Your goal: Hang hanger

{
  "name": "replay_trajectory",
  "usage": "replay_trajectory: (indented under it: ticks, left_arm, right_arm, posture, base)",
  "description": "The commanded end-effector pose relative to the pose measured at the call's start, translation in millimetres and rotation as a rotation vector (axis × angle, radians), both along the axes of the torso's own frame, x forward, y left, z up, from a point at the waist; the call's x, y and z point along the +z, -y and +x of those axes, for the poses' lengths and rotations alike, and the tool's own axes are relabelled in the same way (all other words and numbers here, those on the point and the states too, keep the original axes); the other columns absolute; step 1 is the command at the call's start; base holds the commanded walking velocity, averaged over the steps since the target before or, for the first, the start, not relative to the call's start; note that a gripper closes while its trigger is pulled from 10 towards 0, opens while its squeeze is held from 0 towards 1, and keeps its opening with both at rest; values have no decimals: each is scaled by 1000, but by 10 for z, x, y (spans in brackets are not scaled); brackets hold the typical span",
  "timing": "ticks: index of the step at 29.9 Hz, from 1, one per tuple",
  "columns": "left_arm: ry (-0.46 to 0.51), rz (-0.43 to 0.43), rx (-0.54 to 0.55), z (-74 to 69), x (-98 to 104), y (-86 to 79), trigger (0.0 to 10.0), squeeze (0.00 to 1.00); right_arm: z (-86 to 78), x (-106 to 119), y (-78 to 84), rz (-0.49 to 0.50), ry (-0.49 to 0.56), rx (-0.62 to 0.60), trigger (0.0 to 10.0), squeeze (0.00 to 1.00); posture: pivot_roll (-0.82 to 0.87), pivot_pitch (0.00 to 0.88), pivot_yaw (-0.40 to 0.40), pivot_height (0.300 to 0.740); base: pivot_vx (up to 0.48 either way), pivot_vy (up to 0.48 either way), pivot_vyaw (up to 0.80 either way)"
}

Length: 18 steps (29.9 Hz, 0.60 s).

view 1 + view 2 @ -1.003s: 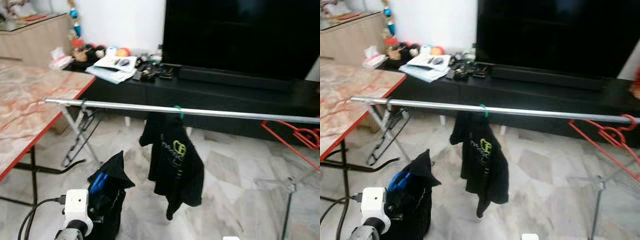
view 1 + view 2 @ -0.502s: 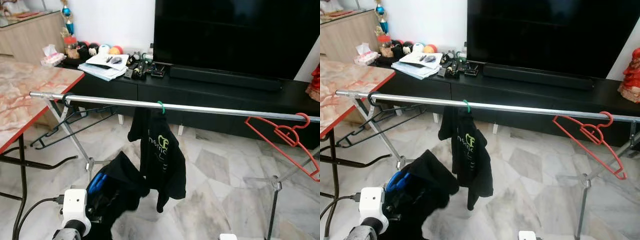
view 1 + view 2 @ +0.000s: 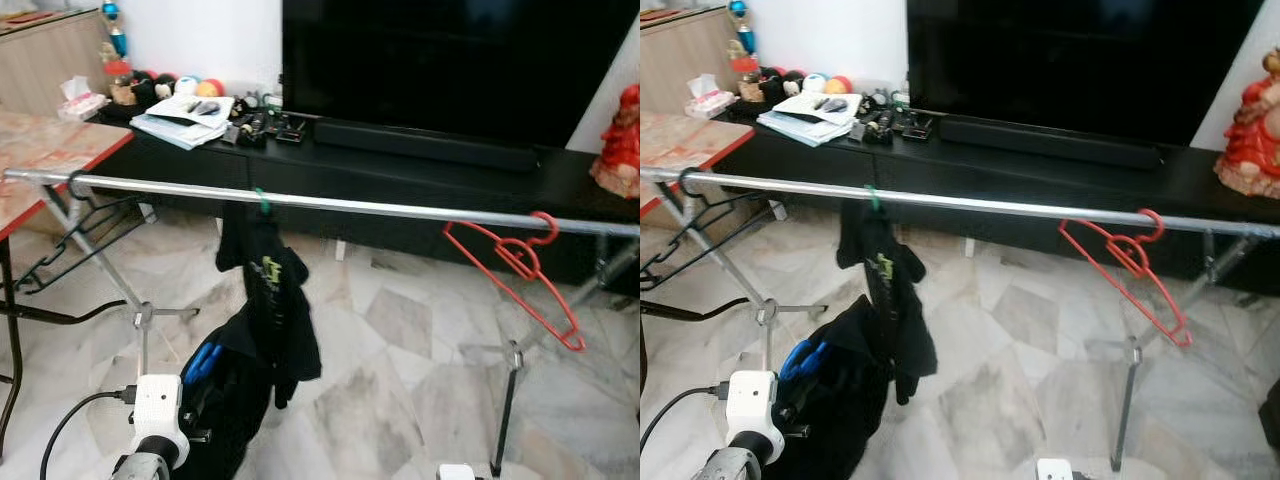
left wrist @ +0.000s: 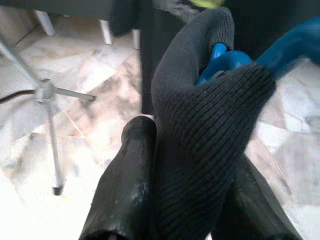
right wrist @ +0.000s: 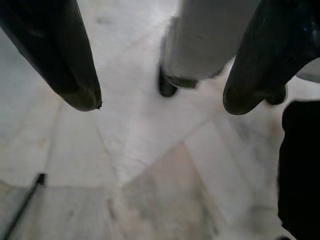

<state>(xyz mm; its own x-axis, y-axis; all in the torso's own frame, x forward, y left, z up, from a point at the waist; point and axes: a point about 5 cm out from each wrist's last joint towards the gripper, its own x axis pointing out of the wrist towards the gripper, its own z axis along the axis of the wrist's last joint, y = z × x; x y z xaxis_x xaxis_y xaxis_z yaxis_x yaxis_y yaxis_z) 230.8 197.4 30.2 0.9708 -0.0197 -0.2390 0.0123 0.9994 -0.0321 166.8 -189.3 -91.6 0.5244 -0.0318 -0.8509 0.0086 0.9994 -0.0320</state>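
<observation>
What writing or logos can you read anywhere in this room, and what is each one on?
Black shirt hanging on the silver rail: a yellow-green logo with a line of lettering, too blurred and folded to read.
Papers on the black TV console: print too small to read.
Dark knit garment on the blue hanger gripped in the left hand: no text visible.
Nothing else legible.
</observation>
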Motion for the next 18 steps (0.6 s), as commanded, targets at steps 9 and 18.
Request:
replay_trajectory:
  ticks: [9, 18]
  left_arm:
    - [18, 22, -21, 1, 53, 7, 10000, 0]
    - [8, 21, -38, 12, 39, 48, 10000, 0]
  right_arm:
    - [46, 11, -59, -2, 2, 18, 10000, 0]
    - [-11, 64, 360, -30, 8, -8, 10000, 0]
  posture:
    - [-28, 82, 5, 740]
    - [-26, 80, 0, 740]
  base:
    - [0, -386, 0]
    - [0, -167, 0]
